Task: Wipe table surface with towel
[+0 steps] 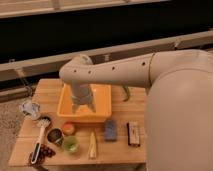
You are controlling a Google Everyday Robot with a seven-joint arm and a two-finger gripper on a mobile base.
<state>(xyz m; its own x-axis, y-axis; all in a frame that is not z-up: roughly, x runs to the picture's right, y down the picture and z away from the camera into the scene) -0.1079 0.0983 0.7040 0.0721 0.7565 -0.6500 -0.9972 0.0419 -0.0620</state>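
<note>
Warm, soft light on the wooden table point(50, 91), dark backdrop point(100, 30) behind, tool point(83, 106) above the orange bin point(80, 118).

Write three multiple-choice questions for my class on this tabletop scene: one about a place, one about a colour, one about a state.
1. Where is the gripper?
A. above the bin
B. over the sponge
C. beyond the table's left edge

2. What colour is the bin?
A. green
B. purple
C. yellow

3. How is the white-handled brush placed?
A. standing in a cup
B. lying flat on the table
C. held by the gripper

Answers:
1. A, since the gripper hangs above the bin.
2. C, since its walls and floor are yellow.
3. B, since it lies along the wood near the front left corner, apart from the gripper.
</note>
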